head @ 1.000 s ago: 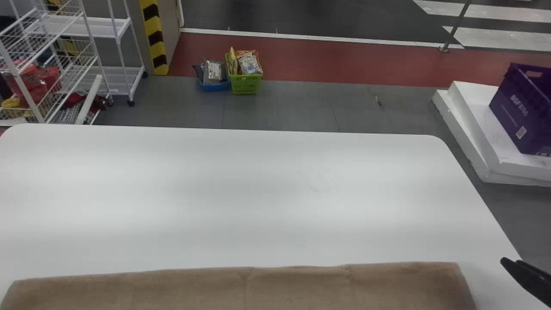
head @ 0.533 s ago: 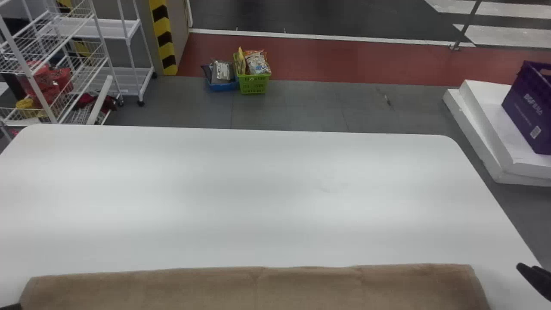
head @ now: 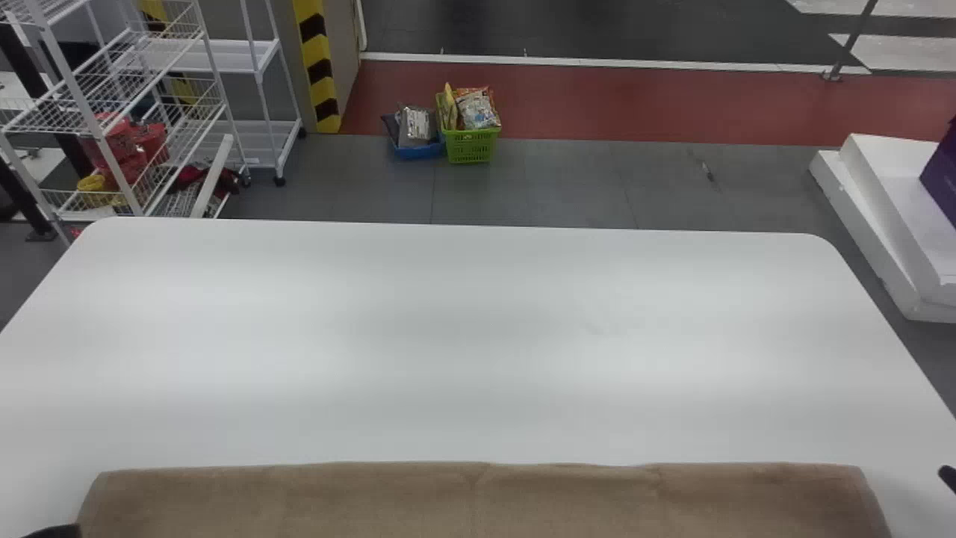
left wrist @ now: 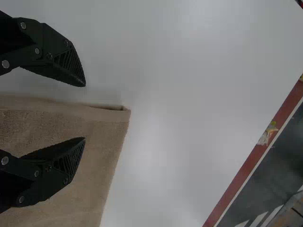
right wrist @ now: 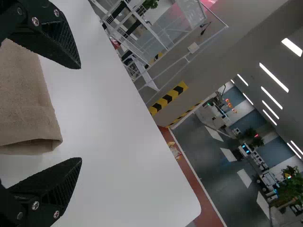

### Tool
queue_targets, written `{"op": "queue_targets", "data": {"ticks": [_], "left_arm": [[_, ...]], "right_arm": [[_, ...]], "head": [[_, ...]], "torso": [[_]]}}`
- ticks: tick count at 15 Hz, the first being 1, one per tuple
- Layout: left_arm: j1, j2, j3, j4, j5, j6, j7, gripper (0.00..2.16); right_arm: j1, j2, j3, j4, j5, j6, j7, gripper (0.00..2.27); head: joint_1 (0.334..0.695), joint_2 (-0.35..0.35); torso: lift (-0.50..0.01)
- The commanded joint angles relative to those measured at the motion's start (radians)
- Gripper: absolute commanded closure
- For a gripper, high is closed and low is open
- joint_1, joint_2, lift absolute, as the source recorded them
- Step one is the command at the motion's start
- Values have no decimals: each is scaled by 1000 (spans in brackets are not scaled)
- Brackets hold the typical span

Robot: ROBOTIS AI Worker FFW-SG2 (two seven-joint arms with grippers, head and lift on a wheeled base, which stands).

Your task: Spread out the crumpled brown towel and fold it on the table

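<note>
Towel [head: 478,501] lies between left fingers [head: 60,532] and right fingers [head: 949,477].

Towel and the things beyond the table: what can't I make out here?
- Near side of the towel: cut off by the head view's bottom edge.
- Its layer count: shadow in the corner fold, left wrist view.
- Purple thing: cut off by the head view's right edge.
- Red things: partly behind rack wires, head view.
- Bottom of the green basket: hidden by its sides, head view.
</note>
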Motion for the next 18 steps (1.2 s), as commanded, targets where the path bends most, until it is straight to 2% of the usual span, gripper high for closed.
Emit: {"op": "queue_targets", "data": {"ticks": [1, 6, 16, 18], "left_arm": [[-12, 11, -15, 1, -23, 51, -24, 525], [-14, 18, -67, 10, -87, 41, -24, 535], [38, 19, -113, 6, -146, -32, -13, 542], [40, 13, -117, -7, -146, -29, -11, 1001]], "right_arm": [[-6, 4, 1, 10, -1, 0, 0, 134], [-6, 4, -9, 63, -33, 12, 11, 130], [-9, 4, -29, 124, -78, 21, 25, 130], [-12, 4, -29, 122, -76, 24, 23, 130]], "head": [[695, -38], [695, -54], [695, -49], [695, -53]], "torso": [[-127], [-127], [-127], [-127]]}}
